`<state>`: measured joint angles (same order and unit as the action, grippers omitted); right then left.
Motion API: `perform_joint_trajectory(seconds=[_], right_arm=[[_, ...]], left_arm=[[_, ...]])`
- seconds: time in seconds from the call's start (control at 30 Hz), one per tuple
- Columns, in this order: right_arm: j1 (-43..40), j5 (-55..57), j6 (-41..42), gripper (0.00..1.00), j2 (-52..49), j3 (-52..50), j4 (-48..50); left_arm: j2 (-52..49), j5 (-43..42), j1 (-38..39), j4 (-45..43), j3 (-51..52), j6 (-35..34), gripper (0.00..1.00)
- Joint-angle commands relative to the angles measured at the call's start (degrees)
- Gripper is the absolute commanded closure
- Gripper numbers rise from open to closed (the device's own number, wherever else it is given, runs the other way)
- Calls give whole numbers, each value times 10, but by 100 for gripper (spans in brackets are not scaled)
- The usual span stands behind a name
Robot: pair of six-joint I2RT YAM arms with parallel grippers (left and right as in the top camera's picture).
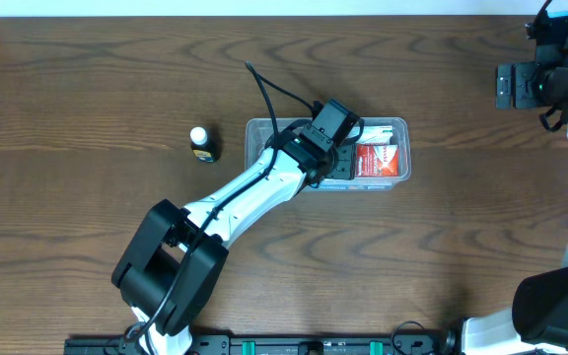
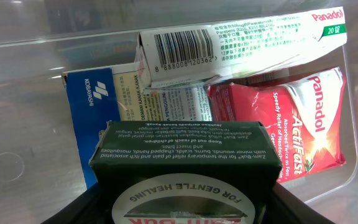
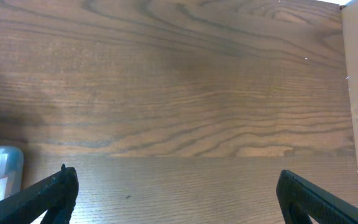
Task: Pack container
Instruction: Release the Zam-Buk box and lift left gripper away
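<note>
Clamping a green box [image 2: 182, 155] half-shut, left gripper [image 2: 182, 205] may jam it on the container [image 2: 30, 68]'s tilted carton [image 2: 241, 46]; right gripper [image 3: 179, 193] gapes empty.

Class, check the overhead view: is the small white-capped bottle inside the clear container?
No, the bottle stands on the bare table, outside the container and apart from its rim.

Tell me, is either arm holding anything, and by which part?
The left end effector grips a dark green box by its sides; the right end effector holds nothing.
</note>
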<state>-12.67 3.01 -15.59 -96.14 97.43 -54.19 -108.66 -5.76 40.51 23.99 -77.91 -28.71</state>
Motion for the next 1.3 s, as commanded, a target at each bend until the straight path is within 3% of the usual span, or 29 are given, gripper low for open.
perform_joint_trajectory(seconds=[0.0,0.03,0.07,0.6,0.83,0.97,1.27], right_arm=[[-1,-2,6,1,2,3,0],[-1,-2,6,1,2,3,0],[-1,-2,6,1,2,3,0],[-1,-2,6,1,2,3,0],[-1,-2,6,1,2,3,0],[-1,-2,6,1,2,3,0],[-1,-2,6,1,2,3,0]], left_arm=[[1,9,0,-1,-14,-3,40],[0,9,0,-1,-14,-3,6],[0,9,0,-1,-14,-3,1],[2,8,-1,-1,-15,-3,2],[59,-24,-15,33,-15,30,2],[120,-23,-43,69,-15,84,2],[225,-21,-179,160,-16,87,2]])
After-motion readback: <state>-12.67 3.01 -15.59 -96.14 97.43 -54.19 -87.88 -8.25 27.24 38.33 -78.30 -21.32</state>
